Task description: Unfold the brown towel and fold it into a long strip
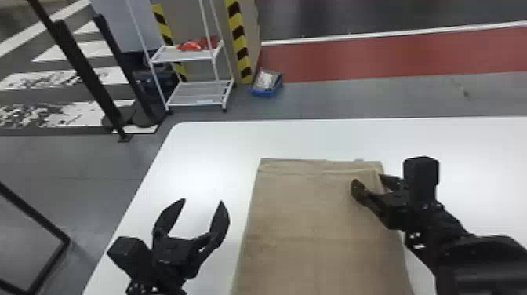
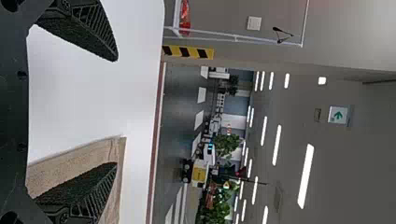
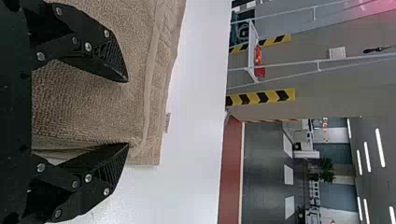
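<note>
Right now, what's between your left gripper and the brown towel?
In the head view, a bare stretch of white table shows between the left gripper and the brown towel.

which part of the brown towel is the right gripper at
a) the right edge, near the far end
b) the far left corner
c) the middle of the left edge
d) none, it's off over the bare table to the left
a: in the head view the right gripper has its open fingers on either side of the brown towel's right edge, close to the far end.
</note>
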Controlling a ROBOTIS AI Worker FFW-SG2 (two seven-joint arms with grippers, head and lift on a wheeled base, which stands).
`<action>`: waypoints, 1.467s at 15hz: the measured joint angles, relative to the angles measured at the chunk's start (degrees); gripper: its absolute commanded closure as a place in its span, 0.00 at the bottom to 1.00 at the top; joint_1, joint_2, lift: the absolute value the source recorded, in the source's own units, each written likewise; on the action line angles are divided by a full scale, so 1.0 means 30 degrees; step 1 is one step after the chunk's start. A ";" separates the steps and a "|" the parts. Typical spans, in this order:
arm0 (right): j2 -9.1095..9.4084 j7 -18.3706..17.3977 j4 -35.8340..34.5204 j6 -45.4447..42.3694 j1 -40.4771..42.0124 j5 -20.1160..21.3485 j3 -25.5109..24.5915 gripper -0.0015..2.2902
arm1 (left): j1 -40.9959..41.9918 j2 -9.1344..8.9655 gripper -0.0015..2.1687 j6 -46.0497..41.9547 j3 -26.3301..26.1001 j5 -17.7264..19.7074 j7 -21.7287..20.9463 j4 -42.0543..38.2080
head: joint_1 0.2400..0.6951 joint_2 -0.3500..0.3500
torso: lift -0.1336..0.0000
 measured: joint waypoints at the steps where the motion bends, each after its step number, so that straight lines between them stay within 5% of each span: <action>1: 0.0000 -0.0012 -0.0071 -0.0003 0.0031 0.0003 0.0025 0.27 | -0.0006 0.0034 0.04 -0.0002 0.0000 0.0019 -0.0001 0.0019 | 1.00 0.82 | 0.13; 6: 0.0000 -0.0018 -0.0178 -0.0005 0.0066 0.0042 0.0077 0.49 | -0.0049 0.0149 0.04 0.0007 0.0000 0.0060 -0.0001 0.0066 | 1.00 0.82 | 0.13; 13: 0.0000 -0.0056 -0.3945 0.0127 0.1684 0.0119 0.0806 0.50 | -0.0174 0.0313 0.04 0.0382 0.0449 0.0316 -0.0039 -0.0090 | 1.00 0.87 | 0.13; 16: -0.0014 0.0211 -0.7762 0.0511 0.3856 0.1037 0.2914 0.50 | -0.0276 0.0319 0.04 0.1083 0.2099 0.1148 -0.0194 -0.0452 | 1.00 1.00 | 0.13; 19: -0.0762 0.0280 -0.9789 0.1871 0.5184 0.3027 0.6064 0.50 | -0.0475 0.0306 0.04 0.2065 0.3924 0.2059 -0.0453 -0.0639 | 1.00 1.00 | 0.13; 20: -0.1130 0.0278 -1.0150 0.2777 0.5376 0.3825 0.7214 0.44 | -0.0523 0.0307 0.04 0.2370 0.4478 0.2350 -0.0530 -0.0682 | 1.00 1.00 | 0.13; 22: -0.1536 0.1140 -1.0404 0.4996 0.5489 0.5341 0.9090 0.02 | -0.0543 0.0317 0.04 0.2839 0.5167 0.2689 -0.0583 -0.0754 | 1.00 1.00 | 0.13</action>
